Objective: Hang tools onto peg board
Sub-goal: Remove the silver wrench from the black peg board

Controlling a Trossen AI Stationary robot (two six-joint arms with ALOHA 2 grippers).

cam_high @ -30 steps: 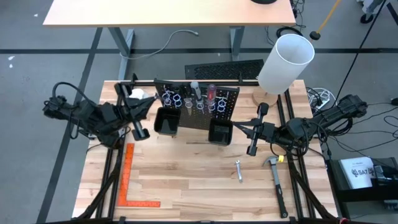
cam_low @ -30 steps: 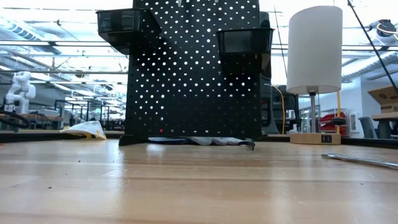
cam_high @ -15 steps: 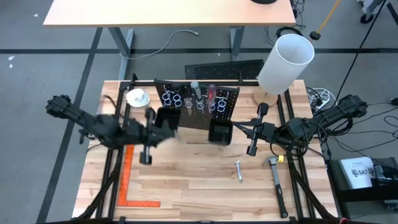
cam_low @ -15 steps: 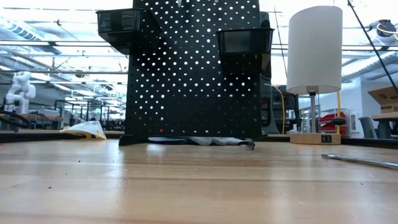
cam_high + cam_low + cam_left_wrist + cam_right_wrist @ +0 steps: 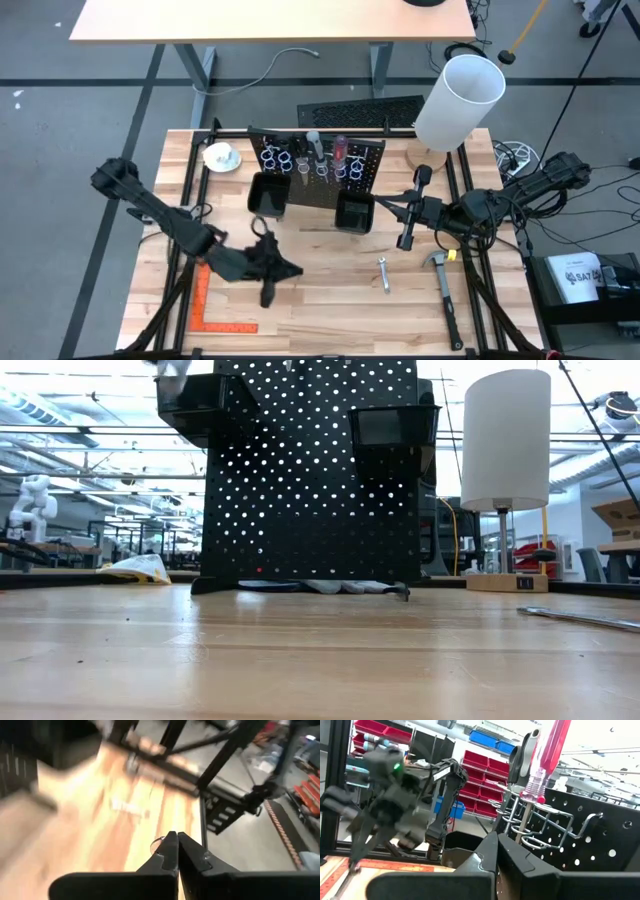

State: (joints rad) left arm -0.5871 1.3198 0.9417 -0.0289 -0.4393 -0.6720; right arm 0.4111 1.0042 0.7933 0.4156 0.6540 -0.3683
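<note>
Three tools are seen already seated on the peg board point(image 5: 318, 172): a red-handled screwdriver point(image 5: 551, 755), a grey-handled tool point(image 5: 523, 755) and a black-handled one stand upright in the wire ring holders point(image 5: 300, 160), handles up, so that each ring carries a handle's shoulder. The board stands upright at about twelve o'clock from the table's middle, its two black bins point(image 5: 266, 195) facing the open wood. A short silver wrench point(image 5: 383, 273) is left lying flat on the table point(image 5: 330, 310) at about four o'clock from the board, well apart from it, and a hammer point(image 5: 446, 285) lies farther out towards the right edge; both are judged to be waiting to be hung.

The left gripper point(image 5: 268, 292) is held low over the table at about seven o'clock from the board, with its fingers point(image 5: 169, 851) closed on a small silver wrench; it is pointed along the wood towards the wrench on the table and is judged to be lowering the one it holds. The right gripper point(image 5: 405, 238) is parked at about three o'clock from the board, just beside the right-hand bin, its fingers pressed together on nothing.

Open wood is left between the left gripper and the wrench on the table, with nothing to be knocked on the way. An orange L-shaped square point(image 5: 215, 300) lies near the left edge, just behind the left gripper. A white lamp point(image 5: 458, 102) stands at the far right corner, near the board's right end, so room for lifting there is judged tight. A small white dish point(image 5: 220, 156) sits by the board's left end.
</note>
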